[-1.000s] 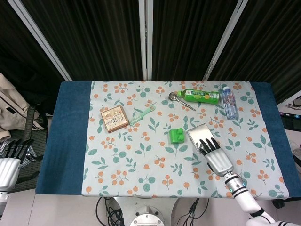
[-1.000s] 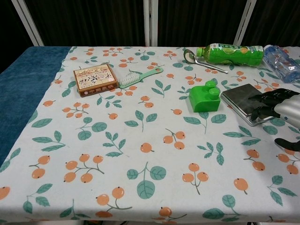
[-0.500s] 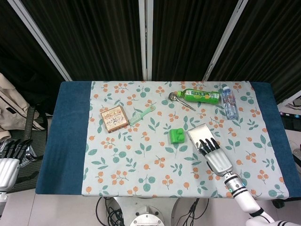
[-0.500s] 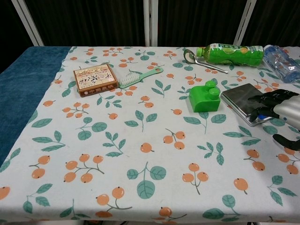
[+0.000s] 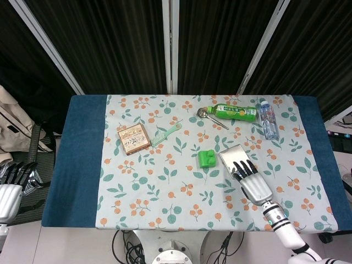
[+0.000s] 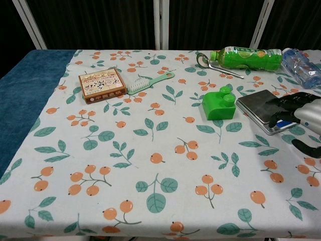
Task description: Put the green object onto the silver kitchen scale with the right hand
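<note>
A green toy block stands on the floral cloth just left of the silver kitchen scale. My right hand hovers over the scale's near right corner, fingers spread and pointing toward the far side, holding nothing. It is about a hand's width right of the block. My left hand hangs off the table's left edge, fingers spread, empty; the chest view does not show it.
At the back lie a green drink bottle, a metal spoon and a clear water bottle. A patterned box and a mint comb sit mid-left. Blue cloth borders both sides.
My right hand has stayed almost where it was. The block, the scale and my left hand have not moved.
</note>
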### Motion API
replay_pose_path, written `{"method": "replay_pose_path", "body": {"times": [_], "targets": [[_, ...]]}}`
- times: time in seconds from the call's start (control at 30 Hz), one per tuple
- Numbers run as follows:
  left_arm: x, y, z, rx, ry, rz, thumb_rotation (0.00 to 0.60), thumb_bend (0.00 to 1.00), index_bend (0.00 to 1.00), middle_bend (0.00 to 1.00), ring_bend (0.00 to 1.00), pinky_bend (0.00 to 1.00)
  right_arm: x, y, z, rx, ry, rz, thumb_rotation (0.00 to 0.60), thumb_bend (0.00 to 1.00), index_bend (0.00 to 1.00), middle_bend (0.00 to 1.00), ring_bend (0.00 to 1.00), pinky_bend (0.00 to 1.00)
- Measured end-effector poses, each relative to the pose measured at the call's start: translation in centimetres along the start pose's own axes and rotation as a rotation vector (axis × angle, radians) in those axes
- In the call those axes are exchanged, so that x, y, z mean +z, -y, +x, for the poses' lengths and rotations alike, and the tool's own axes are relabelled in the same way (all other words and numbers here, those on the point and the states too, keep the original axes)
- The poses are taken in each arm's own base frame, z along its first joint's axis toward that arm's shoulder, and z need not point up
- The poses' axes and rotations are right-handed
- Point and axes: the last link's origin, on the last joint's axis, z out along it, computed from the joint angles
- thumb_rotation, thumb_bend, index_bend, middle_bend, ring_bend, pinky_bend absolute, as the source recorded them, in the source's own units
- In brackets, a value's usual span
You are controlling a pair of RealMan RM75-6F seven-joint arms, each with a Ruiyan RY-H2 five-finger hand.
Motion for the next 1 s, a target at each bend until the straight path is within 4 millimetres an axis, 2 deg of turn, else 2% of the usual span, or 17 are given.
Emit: {"method": "replay_pose_path", "body": {"times": [0.17,0.23,0.43,0.7,0.87,0.93,1.0], "targets": [[0.2,-0.1,0.2,0.001,-0.007,-0.006,0.600,0.06,0.06,0.09,0.00,0.02,0.0,0.0,2.5,0.036,-0.103,0.013,0.600,0.32,0.12,0.00,0.00,0.00],[0.3,-0.2,0.3,0.002,-0.009,-0.009,0.600,0.06,0.06,0.09,0.00,0.02,0.5,0.1,3.4,0.044,-0.124,0.014,0.600,0.24,0.02,0.00,0.00,0.00],[0.4,-0.5,0.5,0.003,-0.016,-0.015,0.600,0.06,0.06,0.09,0.00,0.02,3.0,1.0,4.8,0.026,-0.102,-0.005,0.600,0.06,0.00,0.00,0.00,0.00],[0.2,-0.4,1.0,0.009,-0.029,-0.005,0.600,0.06,0.06,0.09,0.00,0.02,8.0,4.1,5.6,0.090,-0.004,-0.053,0.600,0.03,0.00,0.00,0.00,0.00],[-0.1,0.2,1.2,0.008,-0.032,0.013,0.600,0.06,0.06,0.09,0.00,0.02,11.2,7.6,6.5,0.174,0.066,-0.046,0.600,0.03,0.00,0.00,0.00,0.00],[-0.2,0.4,1.2,0.007,-0.034,0.016,0.600,0.06,0.06,0.09,0.00,0.02,12.3,9.5,7.0,0.187,0.064,-0.024,0.600,0.03,0.00,0.03,0.00,0.00],[-0.3,0.5,1.2,0.004,-0.036,0.019,0.600,0.06,0.06,0.09,0.00,0.02,12.9,10.4,7.3,0.184,0.054,-0.021,0.600,0.03,0.00,0.09,0.00,0.00]]}}
